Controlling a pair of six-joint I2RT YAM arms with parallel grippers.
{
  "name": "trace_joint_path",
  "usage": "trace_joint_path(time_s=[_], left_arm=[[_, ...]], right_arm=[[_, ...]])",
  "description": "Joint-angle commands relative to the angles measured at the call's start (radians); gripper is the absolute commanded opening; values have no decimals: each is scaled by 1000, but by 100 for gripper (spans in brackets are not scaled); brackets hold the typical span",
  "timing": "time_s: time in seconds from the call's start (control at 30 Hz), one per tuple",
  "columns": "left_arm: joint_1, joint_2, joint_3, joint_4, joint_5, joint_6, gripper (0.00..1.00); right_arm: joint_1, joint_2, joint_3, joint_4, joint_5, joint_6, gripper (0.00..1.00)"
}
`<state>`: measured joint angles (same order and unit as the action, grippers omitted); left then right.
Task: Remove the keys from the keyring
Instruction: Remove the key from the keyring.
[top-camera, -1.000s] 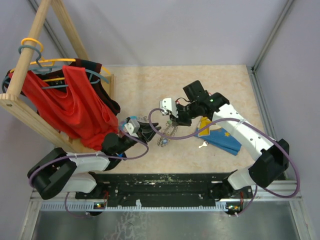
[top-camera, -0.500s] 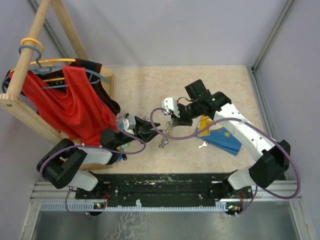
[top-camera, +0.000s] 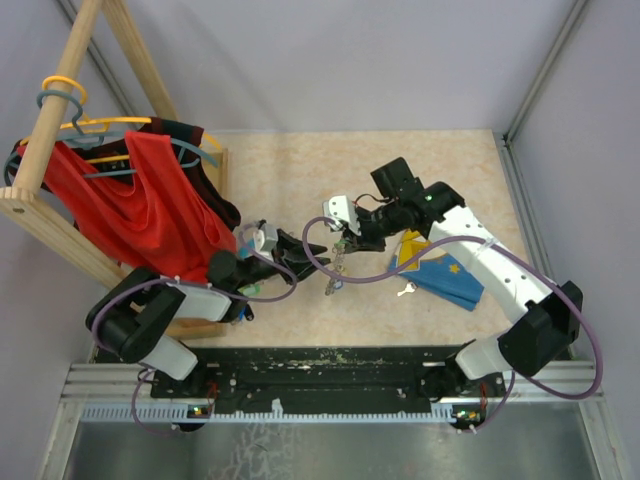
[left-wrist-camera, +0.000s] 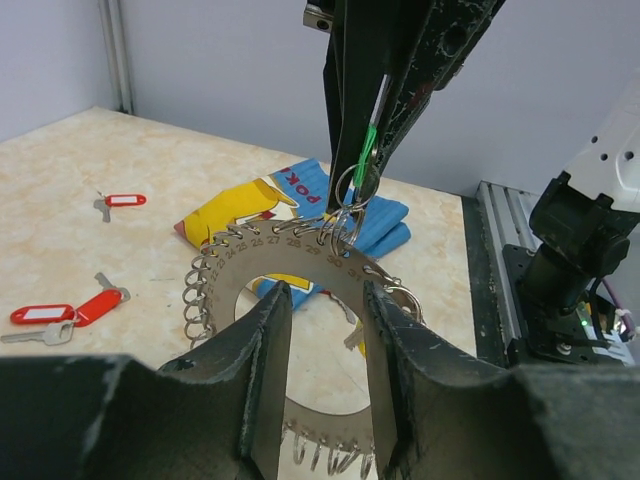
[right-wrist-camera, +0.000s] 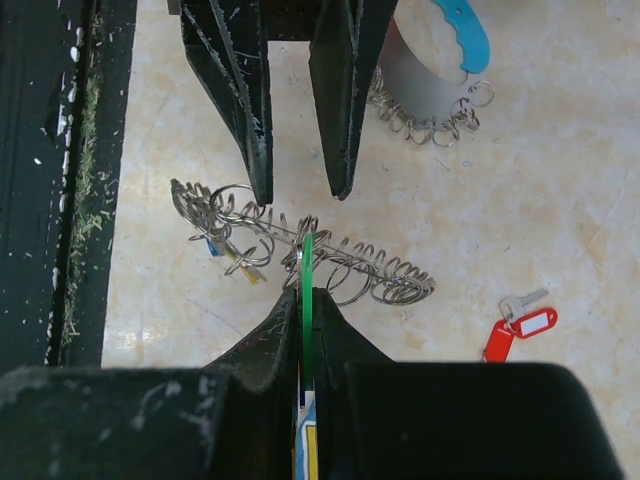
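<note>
keyrings two, loose red keys (left-wrist-camera: 118, 201) three

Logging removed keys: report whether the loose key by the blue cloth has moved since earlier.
No. The loose key still lies beside the blue cloth, in the same spot.

The keyring (left-wrist-camera: 300, 262) is a flat plate of matt grey metal; its loops (left-wrist-camera: 200, 300) are bright polished wire. The red key tags (left-wrist-camera: 97, 307) and the green key tag (left-wrist-camera: 367, 145) are glossy plastic. The fingers (left-wrist-camera: 268, 370) of the left gripper (left-wrist-camera: 325, 290) are black, matt and scuffed. The table (left-wrist-camera: 130, 150) is smooth, with a beige stone pattern. The garment (top-camera: 150, 215) is red cloth; the rack (top-camera: 55, 100) is bare wood.
</note>
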<state>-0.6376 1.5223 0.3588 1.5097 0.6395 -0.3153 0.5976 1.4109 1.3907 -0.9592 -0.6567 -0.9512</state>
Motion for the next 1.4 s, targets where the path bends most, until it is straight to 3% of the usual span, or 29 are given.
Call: trace_joint_path(time_s=[0.0,0.47,1.37], left_arm=[[-1,25,26,146,7,-54,39],[-16,86,39,277,29,-147,35],[-20,48,64,281,25,-168,34]], right_arm=[[-10,-30,58,12,-54,-21,0],[-9,-27,56,11,-61,-22,0],[-7,-18,48,15,-67,-24,0]])
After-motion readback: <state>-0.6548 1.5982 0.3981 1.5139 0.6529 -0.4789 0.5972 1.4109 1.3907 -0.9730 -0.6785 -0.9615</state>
